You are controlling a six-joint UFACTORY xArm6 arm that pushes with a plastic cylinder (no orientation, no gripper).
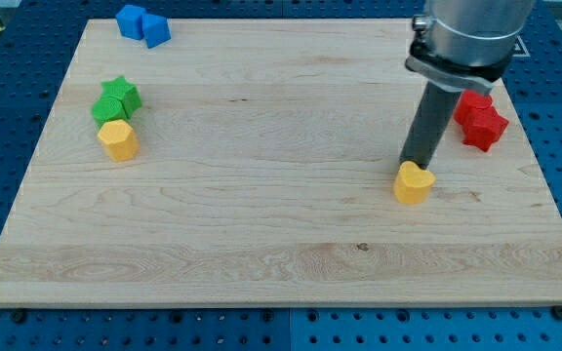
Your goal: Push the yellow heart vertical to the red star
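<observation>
The yellow heart (414, 182) lies on the wooden board (261, 224) at the view's right. My tip (416, 162) touches the heart's upper edge, just above it in the view. The red star (485, 128) lies up and to the right of the heart, near the board's right edge. A second red block (473, 103) sits right behind the star, partly hidden by the rod.
A second yellow block (118, 139) lies at the view's left, below a green star (121, 93) and a green block (107, 109). Two blue blocks (142, 23) sit at the top left corner. The arm's grey housing (471, 34) hangs over the top right.
</observation>
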